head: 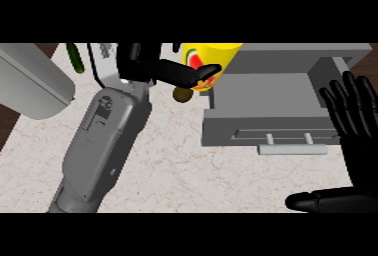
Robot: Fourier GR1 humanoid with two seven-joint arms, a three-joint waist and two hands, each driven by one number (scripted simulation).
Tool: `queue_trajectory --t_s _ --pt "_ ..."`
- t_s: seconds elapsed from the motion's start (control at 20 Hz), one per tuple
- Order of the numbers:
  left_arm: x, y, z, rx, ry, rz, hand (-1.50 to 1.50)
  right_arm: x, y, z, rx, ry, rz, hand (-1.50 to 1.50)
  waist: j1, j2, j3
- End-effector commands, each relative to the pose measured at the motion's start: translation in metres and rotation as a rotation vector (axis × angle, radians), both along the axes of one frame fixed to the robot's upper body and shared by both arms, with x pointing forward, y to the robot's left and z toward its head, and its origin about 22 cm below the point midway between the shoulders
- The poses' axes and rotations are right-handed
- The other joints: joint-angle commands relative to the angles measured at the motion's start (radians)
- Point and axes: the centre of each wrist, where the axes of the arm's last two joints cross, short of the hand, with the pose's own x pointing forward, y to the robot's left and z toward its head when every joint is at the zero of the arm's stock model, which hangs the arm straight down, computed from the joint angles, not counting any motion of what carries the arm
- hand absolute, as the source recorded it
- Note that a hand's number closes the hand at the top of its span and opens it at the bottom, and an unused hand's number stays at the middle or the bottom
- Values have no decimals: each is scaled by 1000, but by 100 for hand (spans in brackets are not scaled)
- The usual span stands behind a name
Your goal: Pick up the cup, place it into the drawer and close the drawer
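Head view puts the right hand [354, 130] nearest, at the right edge, fingers straight and spread, thumb out low: it rests open and holds nothing. Left of it, the left forearm crosses the pale bench [184, 170] toward the far side. Beyond the right hand stands the grey drawer [266, 97], pulled open, its handle [292, 148] facing near and its box showing bare inside. Farther back, the left hand [166, 70] curls round the yellow cup [210, 57], thumb across its side, and holds it just off the drawer's far left corner, touching or nearly over its wall; I cannot tell which. A small brown thing [181, 95] lies below the cup, and a green one [72, 57] sits far left beside a grey appliance [33, 82].

Judging by this, the carry is under way. The cup should travel right until it is squarely over the open box, clear of the wall, then go down upright before the fingers part.

The thumb hides a little of the cup, and its base and rim are hard to make out.
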Motion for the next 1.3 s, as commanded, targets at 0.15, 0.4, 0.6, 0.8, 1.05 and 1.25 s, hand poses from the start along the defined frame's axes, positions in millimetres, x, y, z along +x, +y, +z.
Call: queue_trajectory --t_s 0.15,0.4,0.6,0.8,1.05,1.25 --pt "14 -36 -13 78 50 4 150 10 -9 3 -12 -18 -2 -150 -9 3 0" --pt "17 -46 -10 89 56 25 150 8 -10 -3 -7 -24 -5 -150 -3 1 0" --pt "31 -68 -8 112 87 49 150 2 -12 0 -12 -13 10 -150 -26 5 0" --pt "46 -65 -16 123 115 39 150 16 4 -2 -18 2 22 -150 -33 11 0" --pt "44 -74 -27 187 145 64 150 1 -6 -3 -7 -22 42 -150 -58 12 1" --pt "41 -81 -34 250 148 56 150 23 14 -12 -2 -26 59 -150 -68 18 1"
